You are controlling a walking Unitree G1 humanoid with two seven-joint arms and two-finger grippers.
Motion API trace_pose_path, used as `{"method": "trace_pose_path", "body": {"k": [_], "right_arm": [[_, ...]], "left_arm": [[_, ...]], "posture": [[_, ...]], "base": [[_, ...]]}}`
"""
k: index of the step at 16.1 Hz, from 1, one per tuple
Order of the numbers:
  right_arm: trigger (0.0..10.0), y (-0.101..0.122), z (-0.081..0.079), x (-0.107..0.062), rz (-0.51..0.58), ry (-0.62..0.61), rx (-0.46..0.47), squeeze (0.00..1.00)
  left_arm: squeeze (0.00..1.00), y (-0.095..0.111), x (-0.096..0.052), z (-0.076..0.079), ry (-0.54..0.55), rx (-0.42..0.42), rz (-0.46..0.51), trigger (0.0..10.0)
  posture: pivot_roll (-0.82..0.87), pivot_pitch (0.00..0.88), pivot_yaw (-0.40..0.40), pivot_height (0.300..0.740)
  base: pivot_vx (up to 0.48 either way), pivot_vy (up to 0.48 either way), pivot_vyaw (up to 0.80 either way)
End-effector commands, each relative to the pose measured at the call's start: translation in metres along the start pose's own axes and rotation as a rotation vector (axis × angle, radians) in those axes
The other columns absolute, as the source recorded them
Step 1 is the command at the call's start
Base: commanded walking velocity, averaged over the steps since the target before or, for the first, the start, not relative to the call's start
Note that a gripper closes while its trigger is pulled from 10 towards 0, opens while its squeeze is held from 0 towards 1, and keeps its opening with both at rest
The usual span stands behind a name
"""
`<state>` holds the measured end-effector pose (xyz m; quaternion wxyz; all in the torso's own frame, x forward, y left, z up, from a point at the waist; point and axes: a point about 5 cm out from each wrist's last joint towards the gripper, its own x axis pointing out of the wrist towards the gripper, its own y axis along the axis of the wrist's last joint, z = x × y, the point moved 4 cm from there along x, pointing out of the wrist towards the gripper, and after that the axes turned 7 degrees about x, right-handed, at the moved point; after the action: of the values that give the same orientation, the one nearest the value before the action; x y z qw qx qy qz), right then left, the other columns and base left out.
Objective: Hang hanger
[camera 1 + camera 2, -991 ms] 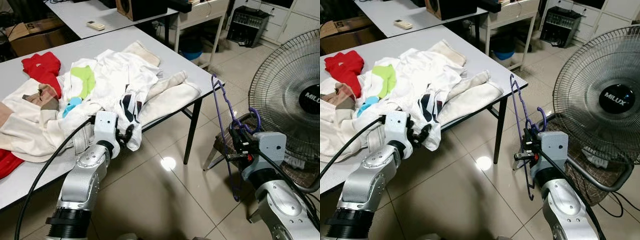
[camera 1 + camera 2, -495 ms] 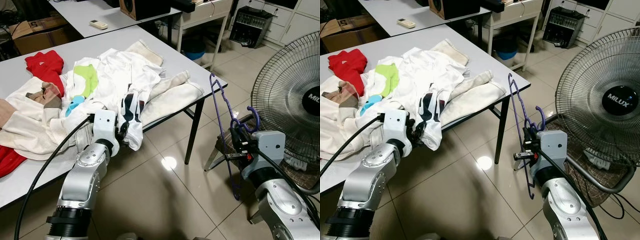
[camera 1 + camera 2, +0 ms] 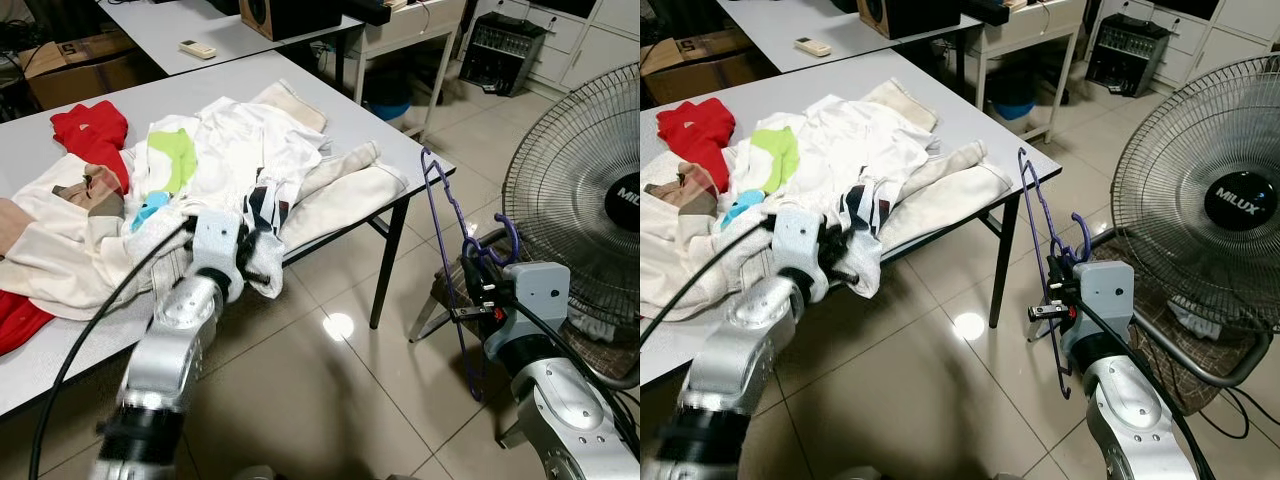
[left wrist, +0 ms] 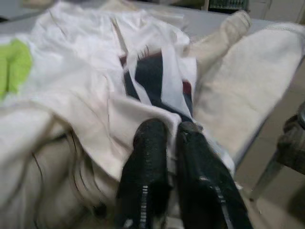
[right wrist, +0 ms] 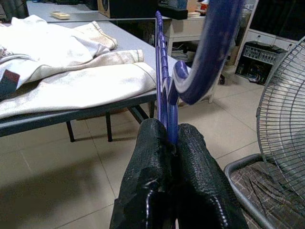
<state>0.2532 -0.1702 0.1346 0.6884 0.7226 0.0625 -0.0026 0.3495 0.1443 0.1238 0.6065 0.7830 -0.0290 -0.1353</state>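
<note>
— What has your right pincer (image 5: 172, 143) got?

— A thin purple hanger (image 3: 447, 215), ridged along its bar and curled into a thick hook on top. My two black, grainy fingers are closed tight on it. I hold it upright over the tiled floor (image 3: 330, 400), just beside the table (image 3: 372, 130) corner and apart from it.

— And the left?

— My left pincer (image 4: 169, 131) is at the table edge, its fingers pressed together on a fold of a white shirt (image 3: 255, 165) with a dark navy and red print. The cloth is soft and crumpled.

— What lies around?

— A heap of clothes: cream fabric (image 3: 345, 195), a red garment (image 3: 88, 130), a lime-green patch (image 3: 170, 160). A wire-caged fan (image 3: 580, 190) stands close on my right, behind the hanger.
</note>
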Motion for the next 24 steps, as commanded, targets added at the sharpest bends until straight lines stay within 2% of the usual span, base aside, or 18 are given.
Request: {"method": "trace_pose_path", "body": {"k": [1,2,3,4,6,7,8,9,10,11,14,16,17,18,19,21,23,24], "right_arm": [[10.0,0.002,0.004,0.002,0.015,-0.014,-0.004,0.00],[10.0,0.002,0.004,0.002,0.015,-0.014,-0.004,0.00],[10.0,0.003,0.004,0.002,0.018,-0.015,-0.006,0.00],[10.0,0.003,0.004,0.003,0.020,-0.017,-0.007,0.00],[10.0,0.003,0.005,0.002,0.023,-0.026,-0.010,0.00],[10.0,0.003,0.005,0.001,0.023,-0.031,-0.011,0.00],[10.0,0.003,0.005,0.001,0.023,-0.034,-0.012,0.00],[10.0,0.002,0.006,0.000,0.022,-0.041,-0.010,0.00],[10.0,0.002,0.005,-0.002,0.022,-0.044,-0.009,0.00],[10.0,0.002,0.005,-0.003,0.022,-0.048,-0.009,0.00],[10.0,-0.001,0.004,-0.003,0.013,-0.045,-0.003,0.00],[10.0,-0.001,0.003,-0.001,0.014,-0.041,-0.003,0.00],[10.0,-0.001,0.003,-0.001,0.015,-0.041,-0.002,0.00],[10.0,-0.001,0.003,-0.002,0.015,-0.041,0.000,0.00],[10.0,-0.001,0.002,-0.002,0.014,-0.041,0.002,0.00],[10.0,-0.003,0.001,-0.004,0.011,-0.041,0.004,0.00],[10.0,-0.003,0.001,-0.004,0.008,-0.044,0.007,0.00],[10.0,-0.003,0.001,-0.004,0.006,-0.042,0.007,0.00]], "left_arm": [[0.00,0.023,0.015,0.001,-0.023,0.061,0.066,0.0],[0.00,0.023,0.015,0.001,-0.023,0.061,0.066,0.0],[0.00,0.047,0.032,0.011,-0.070,0.094,0.128,0.0],[0.00,0.060,0.040,0.022,-0.116,0.107,0.159,0.0],[0.00,0.074,0.052,0.070,-0.301,0.188,0.195,0.0],[0.00,0.069,0.054,0.085,-0.358,0.214,0.182,0.0],[0.00,0.066,0.054,0.088,-0.374,0.217,0.173,0.0],[0.00,0.051,0.057,0.096,-0.378,0.295,0.136,10.0],[0.43,0.042,0.056,0.099,-0.411,0.265,0.113,10.0],[1.00,0.046,0.053,0.097,-0.430,0.185,0.131,10.0],[1.00,0.053,0.041,0.094,-0.545,0.111,0.171,10.0],[1.00,0.059,0.036,0.087,-0.551,0.053,0.197,10.0],[1.00,0.063,0.034,0.077,-0.511,0.003,0.206,10.0],[1.00,0.064,0.033,0.073,-0.500,-0.013,0.207,10.0],[1.00,0.060,0.031,0.059,-0.452,-0.019,0.182,10.0],[1.00,0.042,0.027,0.026,-0.292,0.041,0.084,10.0],[1.00,0.024,0.022,0.009,-0.214,0.100,-0.002,10.0],[0.00,0.011,0.015,0.006,-0.204,0.125,-0.063,10.0]], "posture": [[0.01,0.026,0.034,0.740],[0.01,0.026,0.034,0.740],[0.01,0.024,0.035,0.740],[0.00,0.016,0.041,0.740],[-0.02,0.012,0.057,0.740],[-0.02,0.011,0.063,0.740],[-0.02,0.011,0.063,0.740],[-0.03,0.013,0.074,0.740],[-0.04,0.017,0.078,0.740],[-0.04,0.018,0.077,0.740],[-0.02,0.028,0.068,0.740],[-0.01,0.031,0.066,0.740],[-0.01,0.033,0.069,0.740],[-0.01,0.033,0.069,0.740],[-0.01,0.036,0.072,0.740],[0.00,0.041,0.077,0.740],[0.00,0.041,0.077,0.740],[0.00,0.044,0.073,0.740]], "base": [[0.000,0.000,0.00],[0.000,0.000,0.00],[0.000,0.000,0.00],[0.000,0.000,0.00],[0.000,0.000,0.00],[0.000,0.000,0.00],[0.000,0.000,0.00],[0.000,0.000,0.00],[0.000,0.000,0.00],[0.000,0.000,0.00],[0.000,0.000,0.00],[0.000,0.000,0.00],[0.000,0.000,0.00],[0.000,0.000,0.00],[0.000,0.000,0.00],[0.000,0.000,0.00],[0.000,0.000,0.00],[0.000,0.000,0.00]]}}
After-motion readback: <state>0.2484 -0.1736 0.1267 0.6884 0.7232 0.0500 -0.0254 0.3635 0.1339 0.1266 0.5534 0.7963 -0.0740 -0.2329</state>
